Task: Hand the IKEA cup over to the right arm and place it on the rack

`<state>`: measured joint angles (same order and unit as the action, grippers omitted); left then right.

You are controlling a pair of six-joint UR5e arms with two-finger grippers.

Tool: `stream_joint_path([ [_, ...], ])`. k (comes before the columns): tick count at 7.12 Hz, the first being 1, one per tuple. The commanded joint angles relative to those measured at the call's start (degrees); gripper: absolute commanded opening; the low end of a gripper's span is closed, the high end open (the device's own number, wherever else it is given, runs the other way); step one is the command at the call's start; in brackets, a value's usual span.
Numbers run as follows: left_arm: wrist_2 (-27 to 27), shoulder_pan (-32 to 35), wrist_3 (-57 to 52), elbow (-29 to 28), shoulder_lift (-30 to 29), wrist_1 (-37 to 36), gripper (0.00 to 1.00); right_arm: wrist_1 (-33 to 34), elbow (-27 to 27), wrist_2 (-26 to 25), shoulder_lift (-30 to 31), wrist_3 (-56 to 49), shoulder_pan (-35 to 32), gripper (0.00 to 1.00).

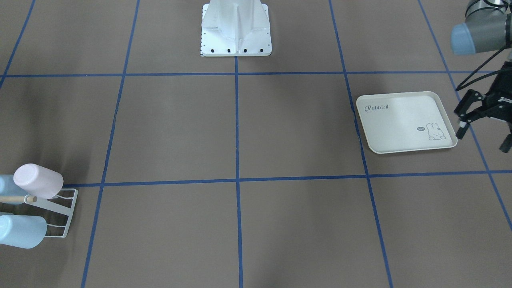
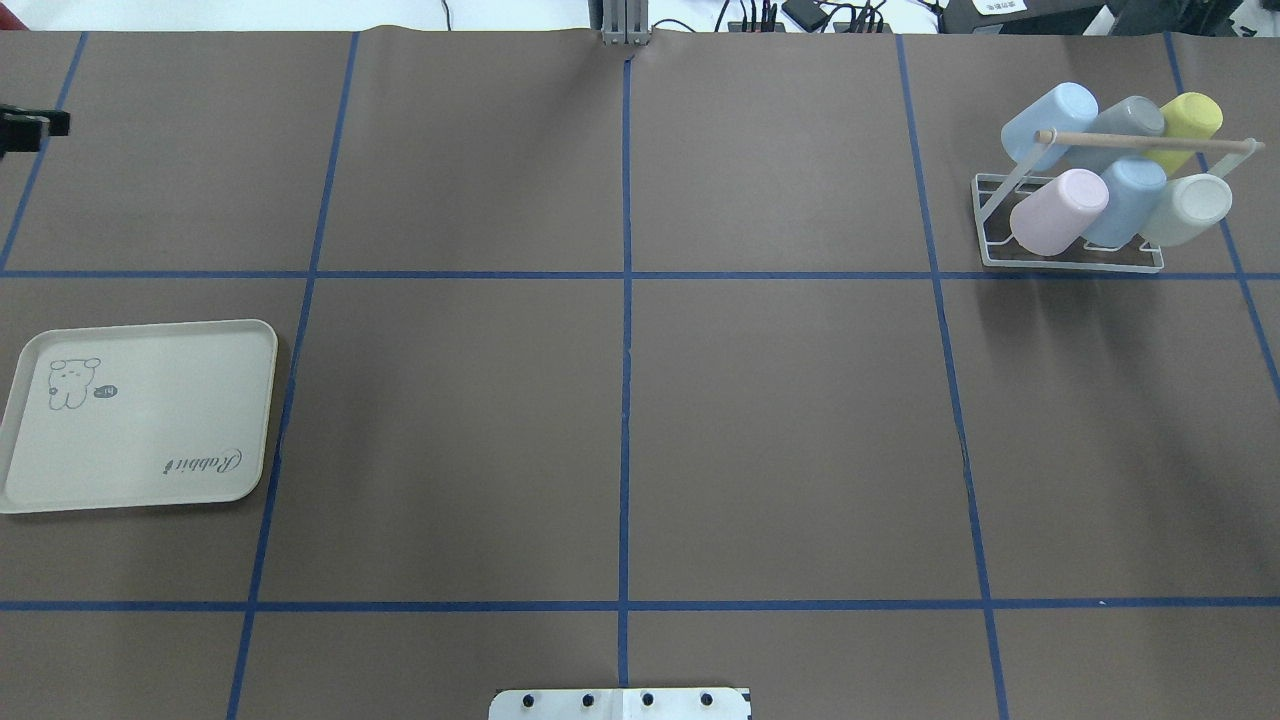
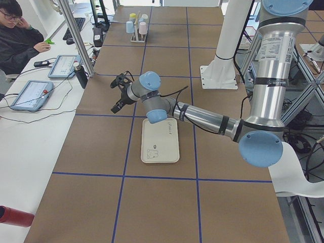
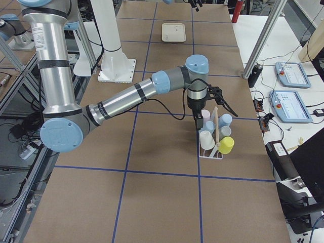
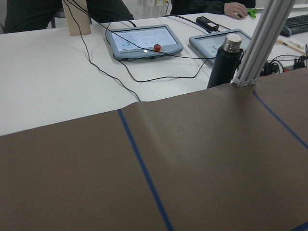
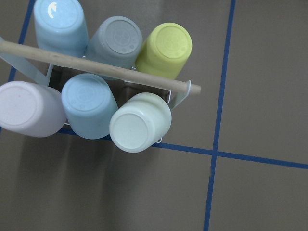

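No cup is in either gripper, and none lies on the cream tray, which is bare. Six cups hang on the rack at the far corner of the counter on the robot's right. Each sits mouth-down on a prong and tilted, so its long axis leans with the base upward. The pictures do not show which of them is the task's cup. The pink cup and the pale green cup hold the two ends of the nearer row.

The relation that matters is vertical. The right gripper hangs directly over the rack, and its wrist camera looks straight down onto the cup bases. The wooden dowel runs lengthwise above the cups, between the two rows. The right fingers are fully open, as the side view shows.

The left gripper hovers just beside the tray at the opposite end of the counter, well apart from the rack, with its fingers spread and empty.

Judged from this layout, the placing looks done. Any retreat by the right arm would best go straight up, clear of the dowel and the tilted cups
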<state>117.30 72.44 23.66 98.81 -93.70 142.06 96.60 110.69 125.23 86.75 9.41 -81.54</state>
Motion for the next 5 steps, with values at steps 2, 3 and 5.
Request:
stream_joint_path([
  [2,6.53,7.98,-20.27,-10.09,0.53,0.58,1.0,-0.54,-2.75,3.94,1.05,-0.53,-1.07,1.0],
  [3,6.71,7.98,-20.93,-11.78,0.88,0.94,1.0,-0.36,-4.42,6.84,1.84,-0.71,-2.21,1.0],
  [5,6.53,7.98,-20.94,-12.06,2.55,-1.68,1.0,-0.62,-4.87,7.75,4.12,-0.97,-3.09,1.0],
])
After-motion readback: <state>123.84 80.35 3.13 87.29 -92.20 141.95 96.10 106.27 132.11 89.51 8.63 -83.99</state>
